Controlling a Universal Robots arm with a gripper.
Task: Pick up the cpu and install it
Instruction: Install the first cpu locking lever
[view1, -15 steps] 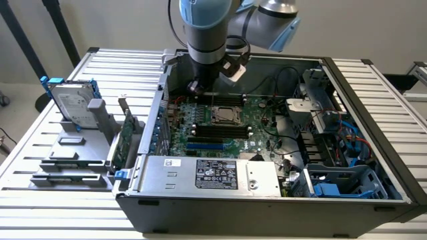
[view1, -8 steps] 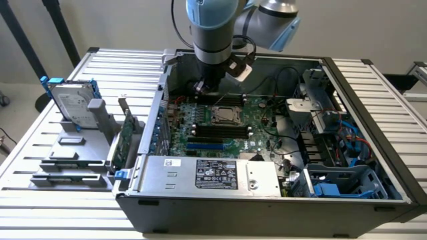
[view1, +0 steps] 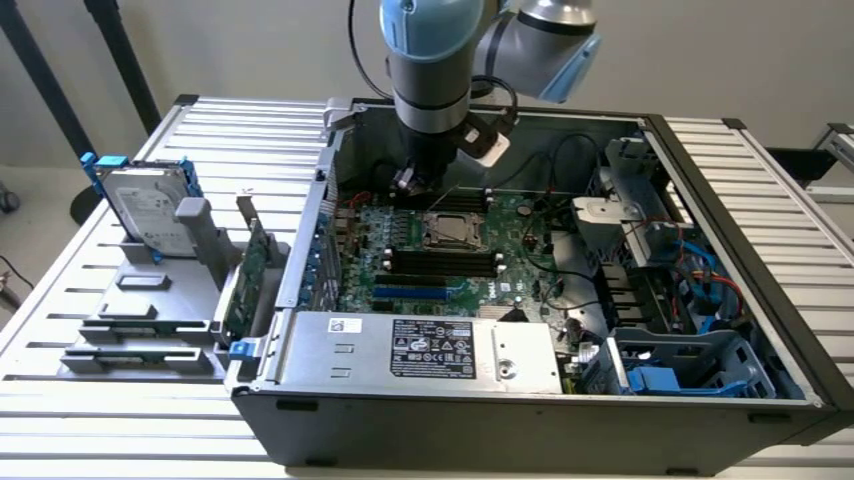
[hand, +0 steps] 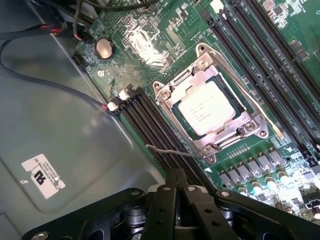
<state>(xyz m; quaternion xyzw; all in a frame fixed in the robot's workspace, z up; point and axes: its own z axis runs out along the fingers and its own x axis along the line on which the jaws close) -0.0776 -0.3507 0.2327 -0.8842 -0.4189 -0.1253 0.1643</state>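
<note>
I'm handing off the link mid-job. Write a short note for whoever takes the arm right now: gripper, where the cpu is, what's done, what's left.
Gripper: shut and holding nothing. It hangs over the green board inside the open computer case, near the memory slots beside the socket.
Cpu: lies flat in the socket, with the metal frame folded down around its edges.
Done: the cpu is placed in the socket.
Left: a thin wire lever sticks out beside the socket. I cannot tell whether it is latched.
</note>
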